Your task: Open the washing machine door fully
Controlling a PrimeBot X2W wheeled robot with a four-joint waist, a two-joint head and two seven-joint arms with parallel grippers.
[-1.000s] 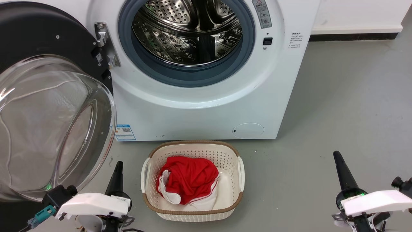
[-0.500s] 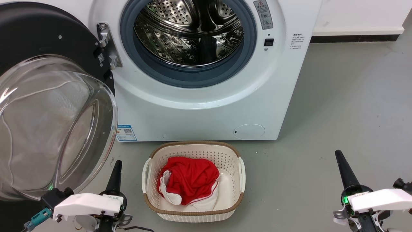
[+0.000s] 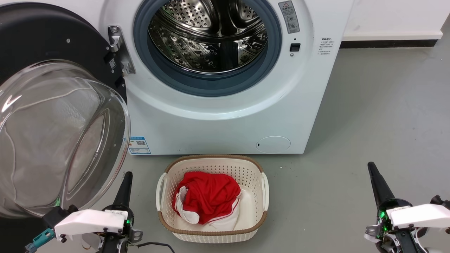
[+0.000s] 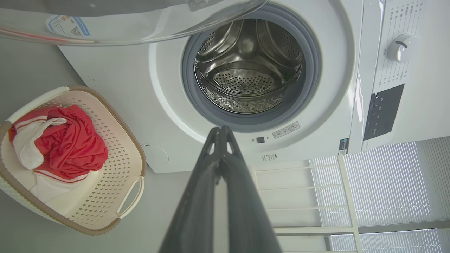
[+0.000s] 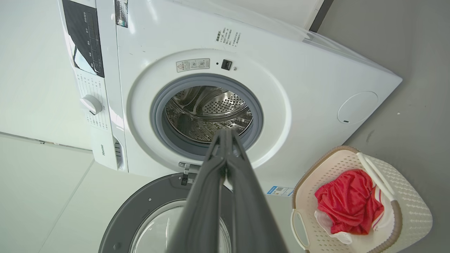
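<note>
The washing machine door (image 3: 52, 105), a black disc with a bulging clear glass bowl, stands swung wide open at the left of the white machine (image 3: 218, 116), hinged beside the steel drum hole (image 3: 207, 35). The door's rim (image 5: 140, 211) also shows in the right wrist view and its glass edge (image 4: 140, 21) in the left wrist view. My left gripper (image 3: 127, 174) is shut and empty, low at the lower left, just right of the glass bowl and apart from it. At the lower right my right gripper (image 3: 370, 164) is shut over the bare floor, touching nothing.
A cream laundry basket (image 3: 260, 189) holding a red and white garment (image 3: 207, 196) sits on the grey floor right in front of the machine, between my two grippers. A small round white flap (image 3: 273, 144) is low on the machine's front. Open floor lies to the right.
Both grippers have stayed about where they were, fingers still shut. The whole picture has shifted a little, so the camera moved. The door holds its place.
</note>
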